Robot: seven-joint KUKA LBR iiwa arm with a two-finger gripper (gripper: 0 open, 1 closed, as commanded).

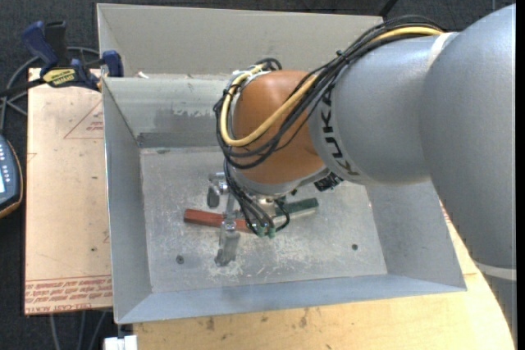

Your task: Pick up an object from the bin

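Dark carpet lies round the grey metal bin (pixel 123 201), whose flat floor is scratched and dusty. Left of the middle lies a flat red stick (pixel 199 216). Its right end reaches between the shiny metal fingers (pixel 227 248) of the gripper (pixel 222 219). They stand wide apart, one above it and one below. Further right, a green stick (pixel 305 206) pokes out beneath the round orange cover (pixel 271 127).
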